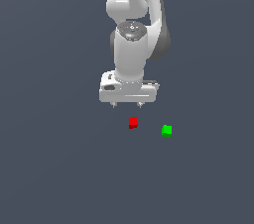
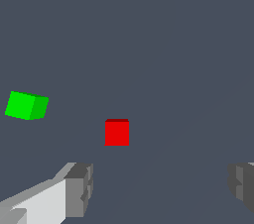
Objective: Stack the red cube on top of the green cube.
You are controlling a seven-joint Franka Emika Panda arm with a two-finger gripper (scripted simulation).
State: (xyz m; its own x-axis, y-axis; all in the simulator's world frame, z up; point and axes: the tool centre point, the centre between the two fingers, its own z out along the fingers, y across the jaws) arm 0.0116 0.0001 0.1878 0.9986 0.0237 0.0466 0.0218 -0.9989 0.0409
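The red cube (image 1: 133,122) lies on the dark grey floor, just below and slightly toward the exterior view's right of my gripper (image 1: 127,104). The green cube (image 1: 166,131) lies on the floor a short way off on the exterior view's right of the red one, apart from it. My gripper hangs above the floor, open and empty, its fingertips short of the red cube. In the wrist view the red cube (image 2: 117,133) shows ahead of the two spread fingers (image 2: 79,189), and the green cube (image 2: 26,105) sits off to the side.
The white arm (image 1: 134,25) rises above the gripper at the top of the exterior view. The plain dark grey floor (image 1: 59,168) fills everything else in view.
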